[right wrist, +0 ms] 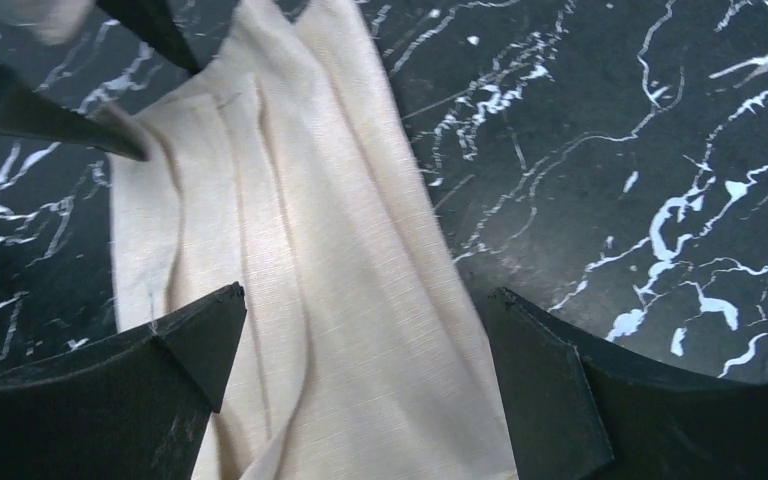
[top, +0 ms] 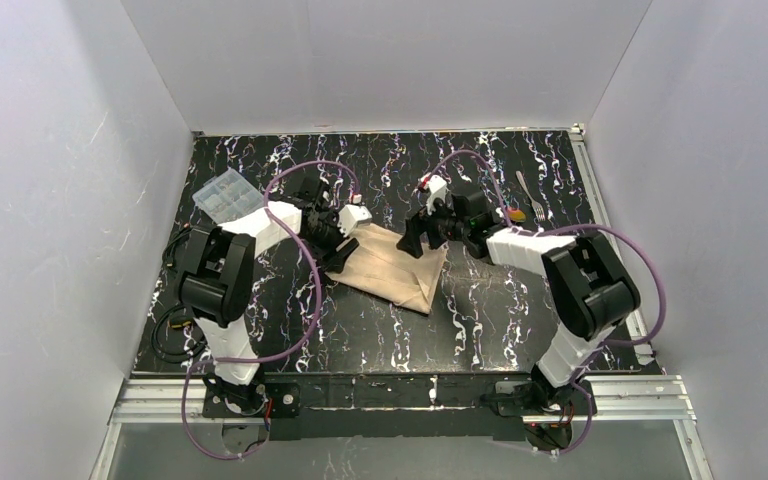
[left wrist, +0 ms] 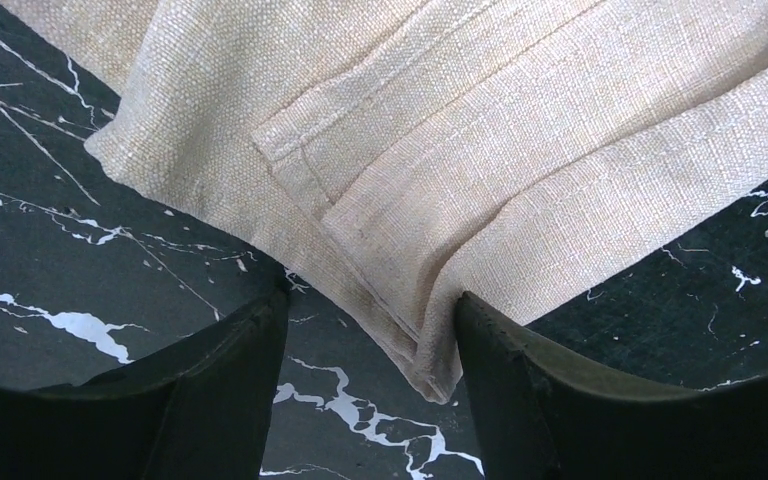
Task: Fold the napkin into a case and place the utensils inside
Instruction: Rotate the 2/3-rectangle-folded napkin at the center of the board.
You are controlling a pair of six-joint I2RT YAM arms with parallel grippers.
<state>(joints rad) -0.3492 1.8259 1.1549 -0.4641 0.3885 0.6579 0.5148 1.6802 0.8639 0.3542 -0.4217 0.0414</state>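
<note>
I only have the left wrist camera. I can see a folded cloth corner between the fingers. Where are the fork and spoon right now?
Observer: The fork and spoon lie side by side at the far right, apart from the napkin, not tucked into it.
Operator: And the other gripper?
Observer: The right gripper is open, with its fingers on either side of the napkin at the end opposite yours.
Operator: Anything else out there?
Observer: A clear plastic box sits at the far left, away from the napkin.
</note>
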